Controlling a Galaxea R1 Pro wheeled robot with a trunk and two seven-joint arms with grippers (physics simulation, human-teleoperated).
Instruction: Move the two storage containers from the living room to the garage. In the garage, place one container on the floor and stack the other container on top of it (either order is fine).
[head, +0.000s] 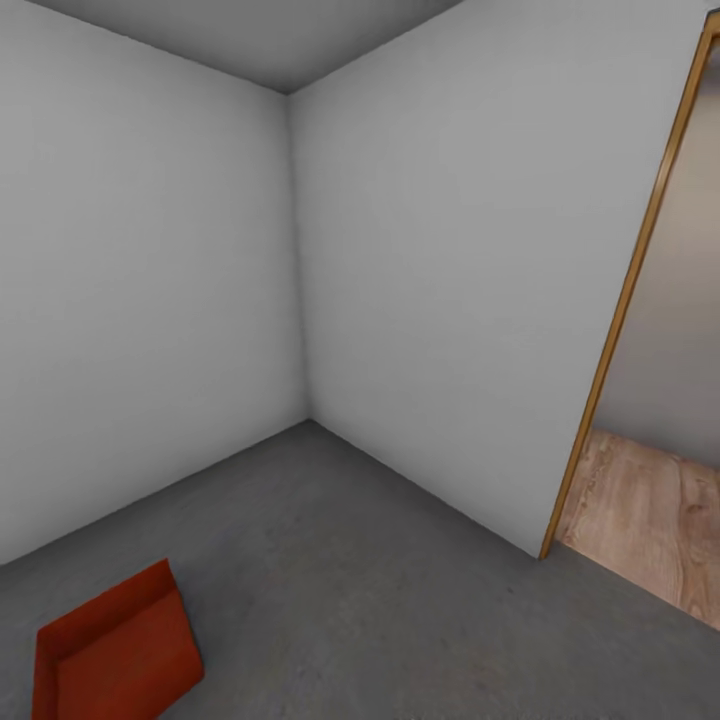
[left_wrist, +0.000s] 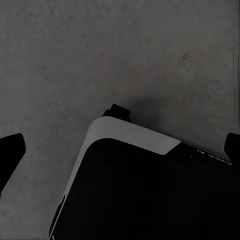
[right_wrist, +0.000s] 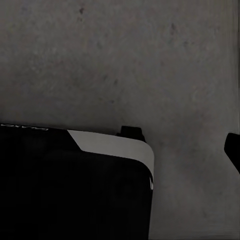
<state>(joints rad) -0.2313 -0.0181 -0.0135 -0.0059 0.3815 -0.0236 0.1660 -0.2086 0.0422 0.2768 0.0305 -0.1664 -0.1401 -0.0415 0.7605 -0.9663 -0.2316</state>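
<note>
One red-orange storage container (head: 115, 650) lies on the dark grey concrete floor (head: 380, 590) of the garage, at the lower left of the head view, open top up, partly cut off by the picture's edge. In the left wrist view my left gripper (left_wrist: 120, 150) is open, its black fingertips (left_wrist: 10, 155) far apart over bare concrete, nothing between them. In the right wrist view my right gripper (right_wrist: 120, 150) also looks open; one fingertip (right_wrist: 233, 150) shows at the edge, the other is lost against my dark base. Neither gripper touches the container.
Two plain white-grey walls meet in a corner (head: 300, 260) ahead. At the right a wood-framed doorway (head: 620, 310) opens onto light wood plank flooring (head: 650, 520). My own black and white base (left_wrist: 135, 190) sits below both wrist cameras.
</note>
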